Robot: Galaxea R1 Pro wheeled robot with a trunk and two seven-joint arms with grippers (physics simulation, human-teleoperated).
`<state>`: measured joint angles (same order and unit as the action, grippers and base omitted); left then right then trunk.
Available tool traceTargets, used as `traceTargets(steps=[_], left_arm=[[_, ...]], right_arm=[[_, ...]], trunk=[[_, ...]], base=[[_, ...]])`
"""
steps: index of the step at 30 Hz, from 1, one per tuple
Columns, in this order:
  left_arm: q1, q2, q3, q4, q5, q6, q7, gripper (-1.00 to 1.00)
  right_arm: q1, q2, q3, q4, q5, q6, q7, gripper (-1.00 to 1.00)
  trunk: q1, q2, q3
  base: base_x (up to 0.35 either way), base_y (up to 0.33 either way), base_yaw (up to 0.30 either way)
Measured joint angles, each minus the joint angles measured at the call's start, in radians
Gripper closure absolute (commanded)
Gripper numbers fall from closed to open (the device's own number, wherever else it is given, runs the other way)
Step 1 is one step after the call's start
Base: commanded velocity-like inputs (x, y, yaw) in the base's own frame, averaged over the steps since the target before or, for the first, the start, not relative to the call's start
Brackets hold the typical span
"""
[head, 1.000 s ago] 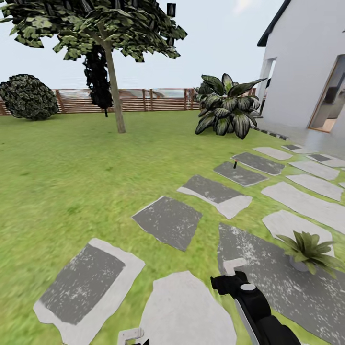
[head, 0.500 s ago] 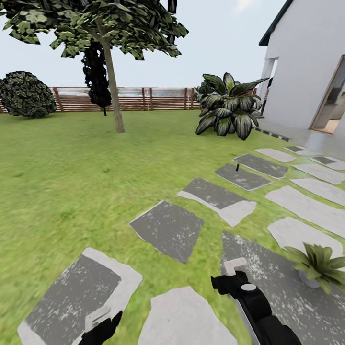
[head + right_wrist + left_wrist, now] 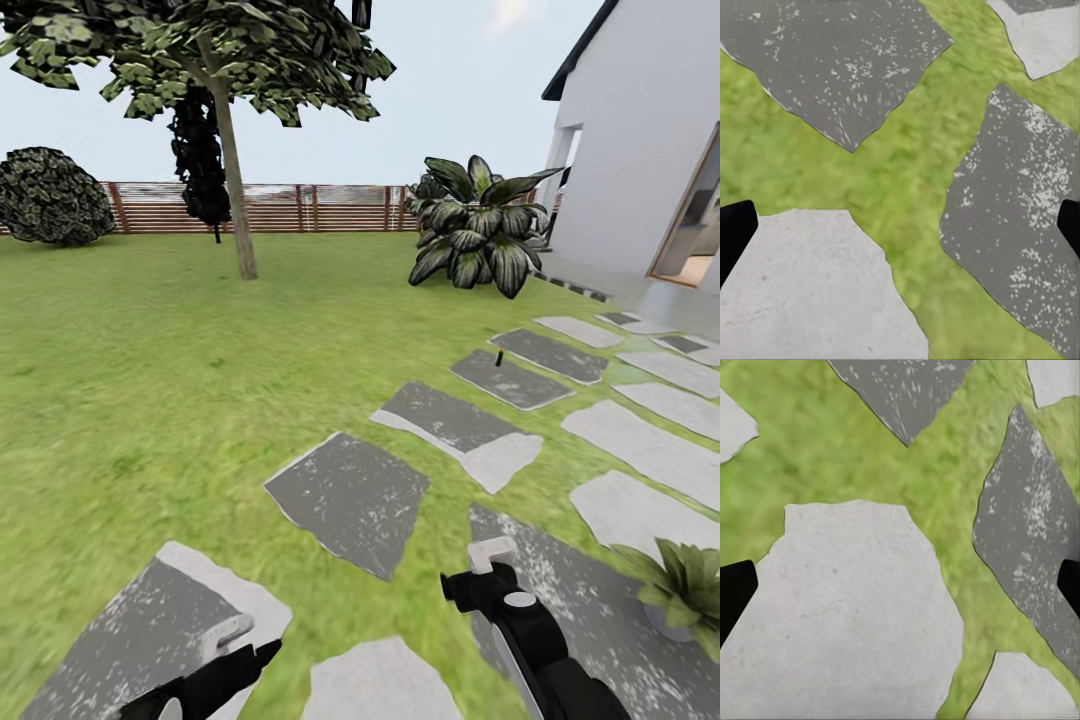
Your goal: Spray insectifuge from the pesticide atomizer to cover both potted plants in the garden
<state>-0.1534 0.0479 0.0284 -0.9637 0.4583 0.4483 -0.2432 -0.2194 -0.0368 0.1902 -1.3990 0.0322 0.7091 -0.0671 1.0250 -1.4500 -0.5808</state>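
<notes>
- We recorded the garden [image 3: 150, 340] as a wide green lawn closed at the far side by a brown slat fence [image 3: 300, 207], with a white house wall [image 3: 640, 130] at the right.
- A tall tree [image 3: 230, 150] stood on the lawn, a round dark bush [image 3: 55, 195] by the fence, and a large broad-leaved plant [image 3: 478, 232] near the house.
- Grey stone paving [image 3: 350, 495] ran in separate slabs from the foreground towards the house.
- One potted plant [image 3: 690, 590], a low rosette in a small grey pot, sat on a slab at the lower right edge, partly cut off.
- The right hand [image 3: 490, 553] and the left hand [image 3: 235, 635] were both low in the head view; in each wrist view the dark fingertips [image 3: 735, 592] [image 3: 735, 229] sat at opposite edges, so we judged both spread wide and empty.
- The pesticide atomizer [image 3: 498, 357] stood upright as a slim dark shape on a far slab, well apart from both hands.
- We judged it light, rigid and easily toppled; it should be taken round the body, below the nozzle.
</notes>
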Motion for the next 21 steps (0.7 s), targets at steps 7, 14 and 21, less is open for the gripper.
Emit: traceTargets(steps=[7,14,21], left_arm=[[0.000,-0.003,-0.020,0.002,0.000,0.000,-0.012,-1.00],[0.000,-0.014,-0.056,-0.018,0.001,0.001,-0.018,-1.00],[0.000,-0.020,-0.102,0.014,0.000,-0.091,-0.006,-1.00]], right_arm=[[0.000,0.000,0.000,0.000,0.000,-0.003,0.000,-1.00],[0.000,0.000,0.001,0.000,0.000,-0.020,0.000,-1.00],[0.000,0.002,-0.026,-0.001,0.000,-0.023,0.000,-1.00]], trunk=[[0.000,0.000,0.000],[0.000,0.000,0.000],[0.000,0.000,0.000]], base=[[0.320,0.000,0.000],[0.320,0.000,0.000],[0.320,0.000,-0.034]])
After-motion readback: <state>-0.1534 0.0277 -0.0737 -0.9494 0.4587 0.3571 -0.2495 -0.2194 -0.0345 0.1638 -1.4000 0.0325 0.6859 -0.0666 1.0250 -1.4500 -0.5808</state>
